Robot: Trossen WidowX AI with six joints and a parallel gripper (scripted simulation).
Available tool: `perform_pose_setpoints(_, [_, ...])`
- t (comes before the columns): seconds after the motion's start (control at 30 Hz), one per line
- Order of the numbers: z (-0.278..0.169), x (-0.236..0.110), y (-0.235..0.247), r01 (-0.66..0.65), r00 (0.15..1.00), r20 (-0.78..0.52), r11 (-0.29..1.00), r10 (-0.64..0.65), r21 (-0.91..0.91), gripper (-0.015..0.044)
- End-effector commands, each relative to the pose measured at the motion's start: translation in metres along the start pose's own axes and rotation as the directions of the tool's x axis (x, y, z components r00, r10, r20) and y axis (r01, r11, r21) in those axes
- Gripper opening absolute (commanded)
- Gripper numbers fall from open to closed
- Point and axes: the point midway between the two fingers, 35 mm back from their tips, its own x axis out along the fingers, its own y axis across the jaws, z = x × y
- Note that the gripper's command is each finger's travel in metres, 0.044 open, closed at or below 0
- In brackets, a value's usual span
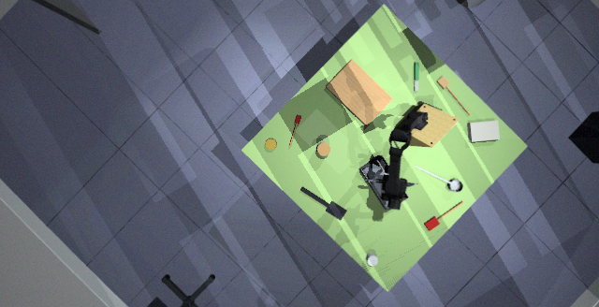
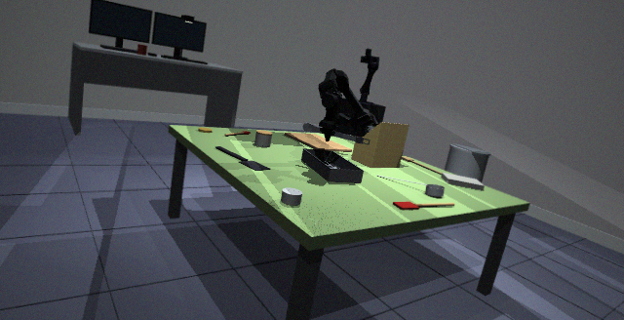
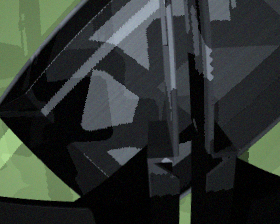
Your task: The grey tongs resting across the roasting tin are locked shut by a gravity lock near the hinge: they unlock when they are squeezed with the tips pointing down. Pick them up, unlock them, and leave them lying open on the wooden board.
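The grey tongs (image 2: 312, 129) hang roughly level above the black roasting tin (image 1: 372, 192) (image 2: 344, 176) (image 3: 22, 92) in the exterior view, sticking out on both sides of my gripper (image 2: 328, 138) (image 3: 174, 153). My gripper points down and is shut on the tongs. In the wrist view two narrow grey strips run close together near the fingers, with the tin below. The arm hides the fingertips in the top view. The wooden board (image 1: 354, 87) (image 2: 306, 139) lies flat behind the tin. Whether the lock is engaged cannot be told.
A tall tan block (image 1: 437, 126) (image 2: 390, 145) stands beside the arm. A ladle (image 1: 454, 184) (image 2: 434, 190) and a red spatula (image 1: 431, 224) (image 2: 406, 205) lie right of the tin, a black spatula (image 1: 336, 210) (image 2: 254, 165) left. A round-topped can (image 1: 323, 149) (image 2: 263, 140) stands left of the board.
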Motion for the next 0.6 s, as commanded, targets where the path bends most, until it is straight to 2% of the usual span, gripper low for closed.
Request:
perform_pose_setpoints(0.0, [-0.011, -0.006, 0.005, 0.015, 1.000, -0.003, 0.989, -0.015, 0.148, -0.0150])
perform_pose_setpoints(0.27, [-0.029, -0.007, 0.015, 0.015, 1.000, 0.002, 0.890, -0.018, 0.455, -0.0150])
perform_pose_setpoints(0.57, [-0.048, -0.008, 0.027, 0.010, 1.000, 0.007, 0.672, -0.023, 0.741, -0.0150])
